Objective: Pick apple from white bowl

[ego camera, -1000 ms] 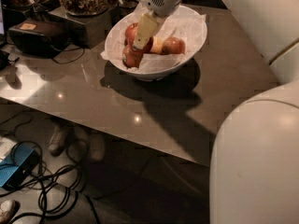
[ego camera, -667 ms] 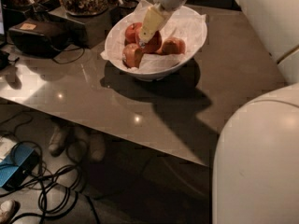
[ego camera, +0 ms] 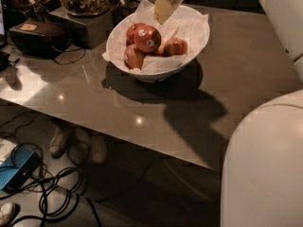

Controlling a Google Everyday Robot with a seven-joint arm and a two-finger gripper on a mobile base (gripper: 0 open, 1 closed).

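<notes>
The hand [ego camera: 164,9] hangs empty over the far rim of the white bowl [ego camera: 158,74], at 1 o'clock from the apple [ego camera: 147,38]; I cannot tell whether it is apart or together. The apple lies in the bowl's 10 o'clock part, sticker up, on top of the smaller apples [ego camera: 134,56].

Risks, as I judge them: glossy skin could slip from a shallow grip, the apple could roll off its neighbours when touched, or the crumpled paper [ego camera: 189,25] could snag.

The table [ego camera: 142,108] is dark and reflective. A black box [ego camera: 40,37] sits at the bowl's 9 o'clock, and cables [ego camera: 57,197] lie on the floor at 7 o'clock.
</notes>
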